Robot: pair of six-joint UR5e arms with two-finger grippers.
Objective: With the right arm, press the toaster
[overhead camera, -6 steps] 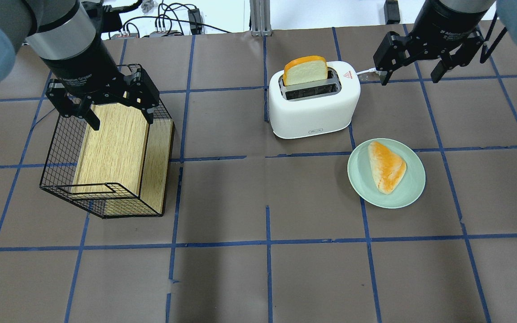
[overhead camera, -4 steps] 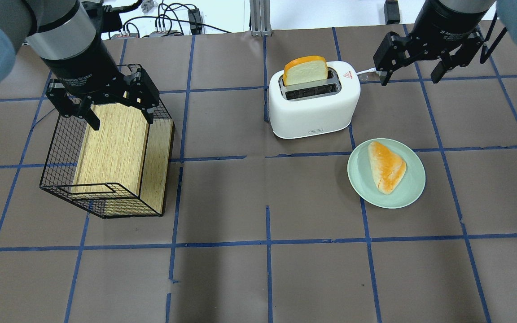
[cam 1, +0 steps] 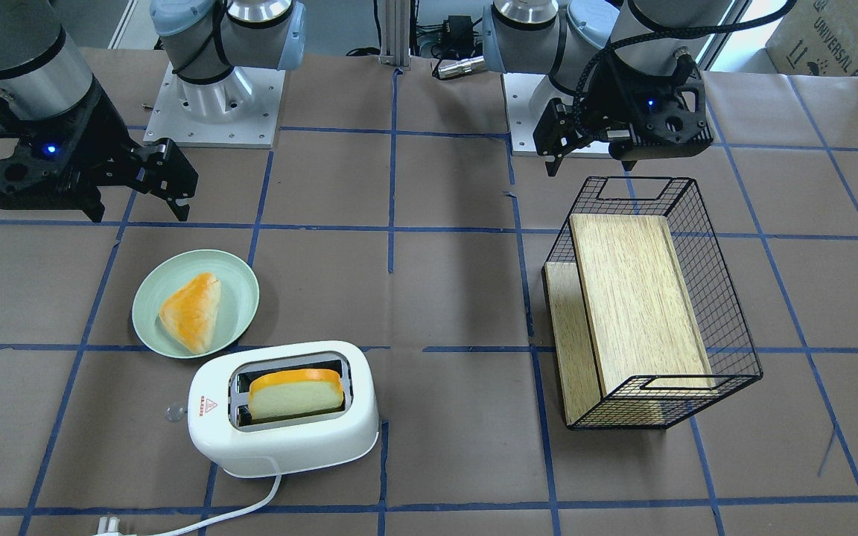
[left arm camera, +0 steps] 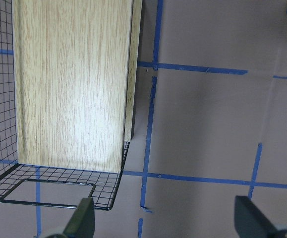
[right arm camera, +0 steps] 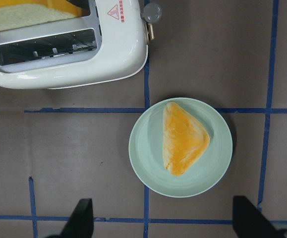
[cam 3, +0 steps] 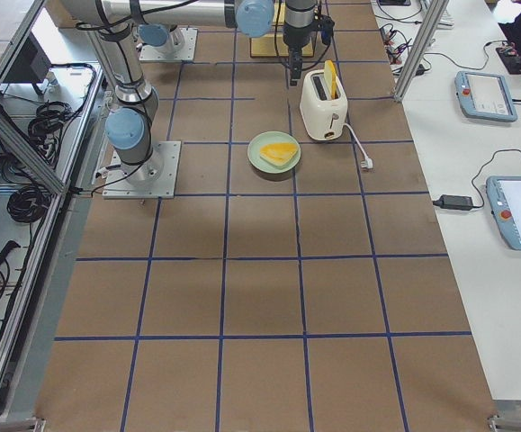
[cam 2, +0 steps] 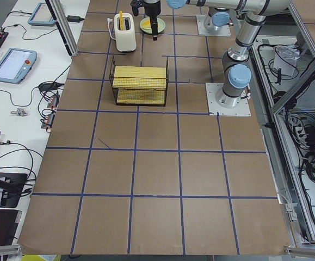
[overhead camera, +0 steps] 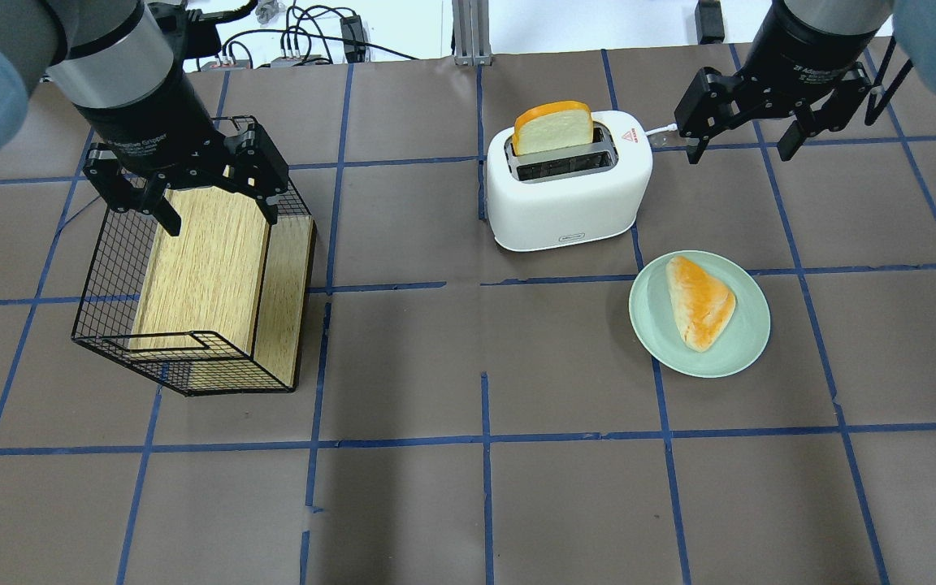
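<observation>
The white toaster (overhead camera: 565,203) stands at the table's far middle with a bread slice (overhead camera: 553,126) upright in its back slot. It also shows in the front view (cam 1: 287,439) and the right wrist view (right arm camera: 64,59). Its clear lever knob (right arm camera: 152,12) sticks out of the end with the red triangle mark. My right gripper (overhead camera: 740,150) is open and empty. It hangs above the table beside that end, apart from the toaster, over the plate in its wrist view (right arm camera: 165,223). My left gripper (overhead camera: 220,219) is open and empty over the wire basket.
A pale green plate (overhead camera: 748,333) with a triangular bun (overhead camera: 699,301) lies in front of the toaster's right end. A black wire basket (overhead camera: 110,325) holding wooden boards (overhead camera: 208,268) stands at the left. The toaster's white cord (cam 1: 250,506) runs off its far side.
My right gripper has shifted slightly toward the front, still open. The left arm, toaster and plate have not moved.
</observation>
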